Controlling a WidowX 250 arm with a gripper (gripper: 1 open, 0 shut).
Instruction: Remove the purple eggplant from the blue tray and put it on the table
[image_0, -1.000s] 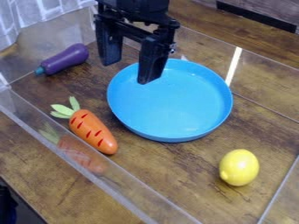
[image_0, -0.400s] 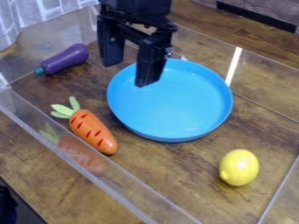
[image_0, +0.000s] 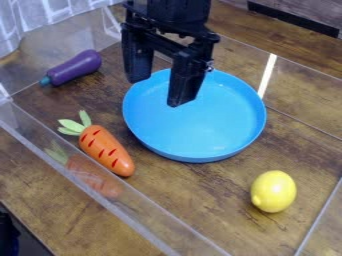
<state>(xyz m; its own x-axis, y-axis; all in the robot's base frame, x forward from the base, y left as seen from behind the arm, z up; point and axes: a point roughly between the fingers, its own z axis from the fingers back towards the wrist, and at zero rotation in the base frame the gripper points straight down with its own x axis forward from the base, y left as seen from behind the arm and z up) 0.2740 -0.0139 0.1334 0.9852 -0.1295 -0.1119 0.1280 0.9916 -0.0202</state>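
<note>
At the far left of your view, the purple eggplant (image_0: 72, 67) lies on the counter (image_0: 201, 205), near the back-left corner and well apart from the blue tray (image_0: 214, 135) — it is already outside the dish. Below it, toward the front, you see an orange carrot (image_0: 103, 148) with green leaves lying on the wood just beside the tray's left rim, its reflection showing in a clear wall in front of it. Moving right, your hand (image_0: 162, 80) hangs over the tray's back-left rim, pointing down, its two dark fingers (image_0: 186, 82) spread wide with nothing between them. The tray's blue floor looks bare. Further right and toward the front, a yellow lemon (image_0: 274, 191) sits on the counter, apart from the tray.
</note>
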